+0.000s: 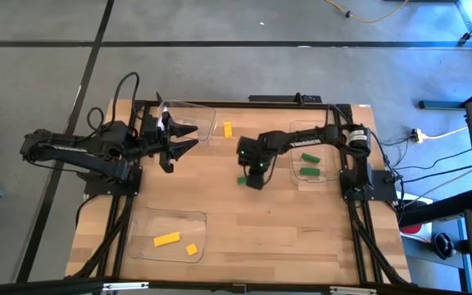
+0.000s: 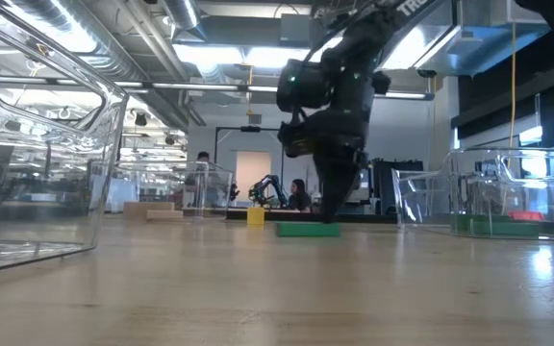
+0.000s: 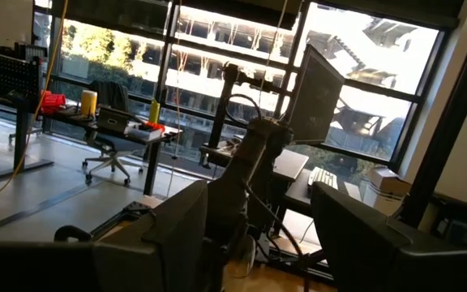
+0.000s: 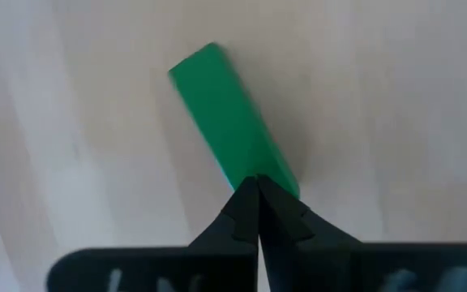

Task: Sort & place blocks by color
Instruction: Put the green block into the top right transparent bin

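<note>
A green bar block [image 1: 242,180] [image 4: 225,113] lies flat on the table near its middle. My right gripper [image 1: 253,175] [image 2: 331,213] points down at one end of it, fingers shut [image 4: 258,185]. Two green blocks [image 1: 309,165] lie in the right tray [image 1: 328,131]. Two yellow blocks [image 1: 177,243] lie in the near-left tray [image 1: 142,217]. One yellow block [image 1: 228,129] [image 2: 255,215] rests on the table by the far tray [image 1: 207,111]. My left gripper [image 1: 188,138] [image 3: 258,243] hovers open at the left, holding nothing. I can make out tan blocks in the far-left tray. My right gripper's shut fingertips [image 4: 250,195] come from above, pointing down, at the end of the green bar [image 4: 278,174]. The bar lies flat on the table. Whether the tips touch it, I cannot tell.
Three clear trays stand on the table: far left, right, and near left, whose wall [image 2: 46,144] fills the low view's left. Bare tabletop [image 1: 269,233] lies between them. Cables run beside the right arm's base [image 1: 367,176].
</note>
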